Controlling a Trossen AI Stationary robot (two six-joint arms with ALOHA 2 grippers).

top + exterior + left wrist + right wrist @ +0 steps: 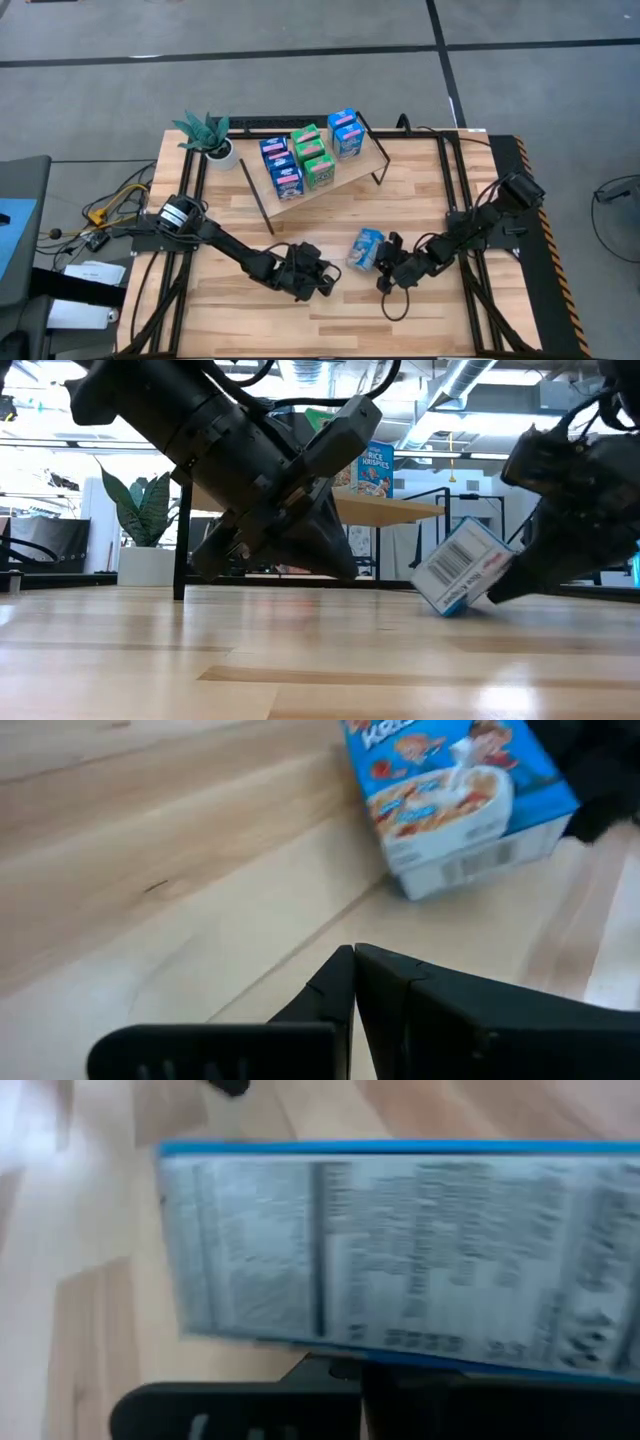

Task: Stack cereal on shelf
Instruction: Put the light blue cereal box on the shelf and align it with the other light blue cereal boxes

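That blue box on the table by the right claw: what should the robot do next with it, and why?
Probably open the right gripper and close it around the blue box. Both grippers are shut, the box leans tilted on the table against the right one, ungrasped, and the shelf already holds the other boxes. The left gripper is moving nearby.

Front strip: bare tabletop (300, 325) is lying open along the near edge.
Centre: a loose blue box (367, 248) is tilting on the wood, blocking the gap between the left gripper (325, 283) and the right gripper (385, 283).
Back: the shelf (352, 165), its boxes and a potted plant (207, 135) are filling the far side.
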